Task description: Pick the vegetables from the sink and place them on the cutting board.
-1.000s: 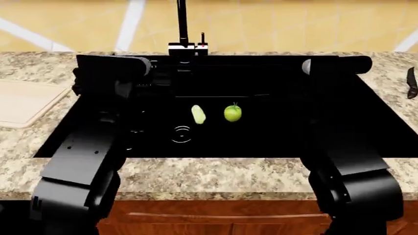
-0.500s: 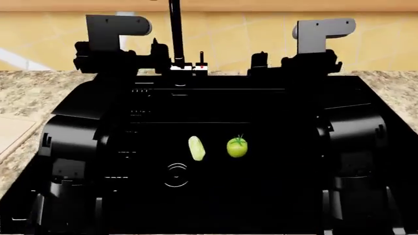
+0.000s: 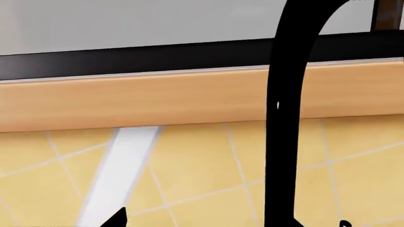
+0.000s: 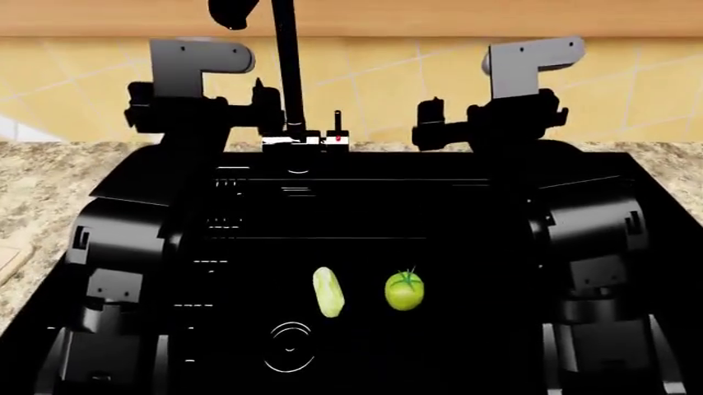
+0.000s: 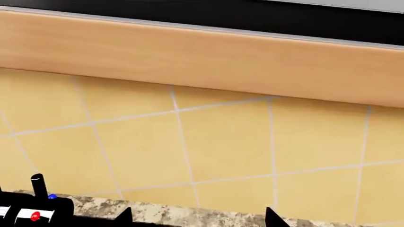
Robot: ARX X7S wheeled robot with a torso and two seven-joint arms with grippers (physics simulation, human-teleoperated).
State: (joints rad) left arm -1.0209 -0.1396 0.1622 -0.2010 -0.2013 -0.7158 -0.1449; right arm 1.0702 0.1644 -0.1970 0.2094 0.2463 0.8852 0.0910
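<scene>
Two vegetables lie on the floor of the sink [image 4: 363,222] in my head view: the pale-green elongated piece [image 4: 328,291] and, just beside it toward my right arm's side, the round tomato [image 4: 404,290] with its dark stem star facing up. They sit apart, not touching, a little behind the round drain [image 4: 290,346].

I have both arms raised over the basin, pointing toward the back wall. My left tool [image 4: 262,92] hangs close beside the tall black faucet [image 4: 286,62], and my right tool [image 4: 430,119] is up at about the same height on the other side of the faucet base. Neither tool has hold of anything that I can see. In both wrist views only the dark tips of the fingers show at the frame edge, in the left wrist view [image 3: 117,218] and in the right wrist view [image 5: 273,216], set apart with bare wall tile between them, so I read both tools as spread apart.

My left wrist camera looks at the faucet stem against yellow wall tile [image 3: 189,170]; my right wrist camera sees the same tile, a wooden trim strip [image 5: 189,56] and the speckled worktop [image 5: 177,213] edge.

Only a sliver of the cutting board [image 4: 9,259] shows at the far left on the granite, well apart from the vegetables.
</scene>
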